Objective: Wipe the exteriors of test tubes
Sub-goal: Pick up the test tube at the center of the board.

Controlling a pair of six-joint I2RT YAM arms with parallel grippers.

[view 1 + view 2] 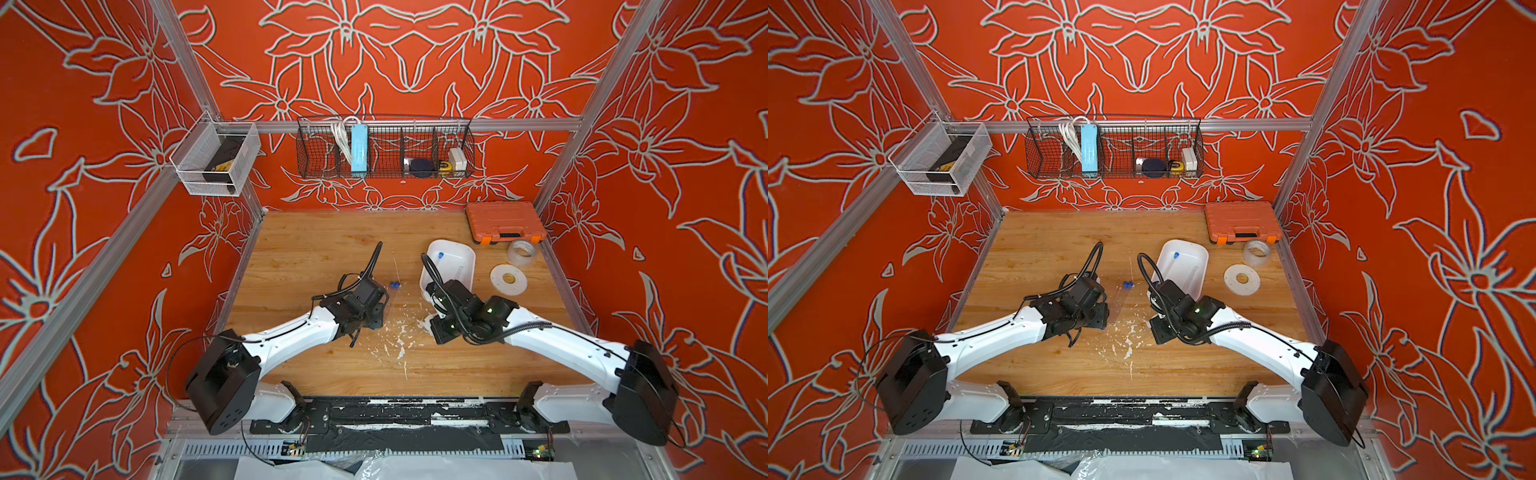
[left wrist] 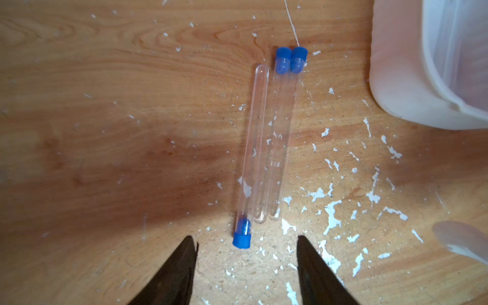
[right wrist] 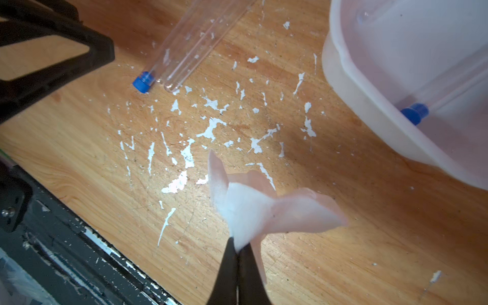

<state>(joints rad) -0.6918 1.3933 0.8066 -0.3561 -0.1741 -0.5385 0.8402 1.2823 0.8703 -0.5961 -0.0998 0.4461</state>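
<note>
Top view: white tub [image 1: 467, 249], right of centre, holds at least one capped tube [image 1: 441, 255]. Left wrist: three test tubes [image 2: 260, 148] lie side by side mid-frame on the counter [image 2: 105, 105]; the left hand [image 2: 245, 237], spread apart, frames the lowest cap, likely to lift one. Right wrist: right hand [image 3: 237, 245] is clamped on the tissue [image 3: 250, 206], its folds left free for wiping.

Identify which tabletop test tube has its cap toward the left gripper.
The tube farthest from the white tub: its blue cap faces the left gripper; the other two caps point away.
</note>
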